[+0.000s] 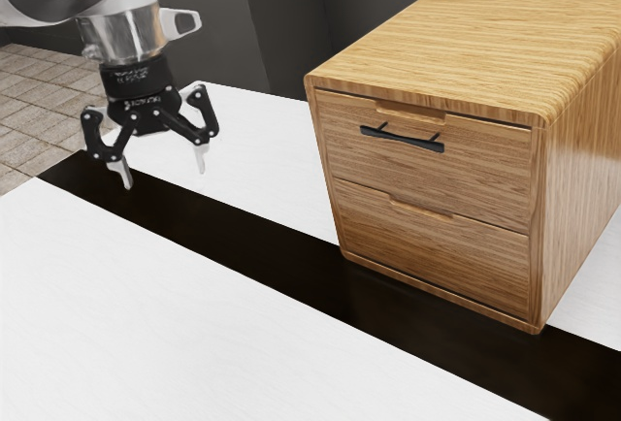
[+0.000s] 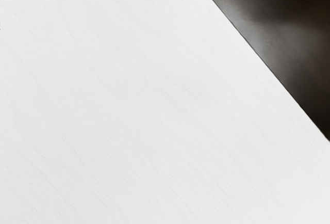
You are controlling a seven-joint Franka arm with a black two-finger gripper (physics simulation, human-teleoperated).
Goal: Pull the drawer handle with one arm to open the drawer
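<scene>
Our gripper [image 1: 163,175] hangs released and empty above the white counter [image 1: 146,324], well apart from the wooden cabinet [image 1: 485,52]. The black drawer handle [image 1: 403,138] lies toward the exterior view's right, its long axis horizontal across the top drawer [image 1: 432,164], which looks shut. A black stripe [image 1: 243,246] crosses the counter, and a tiled floor [image 1: 29,91] lies beyond it.
</scene>
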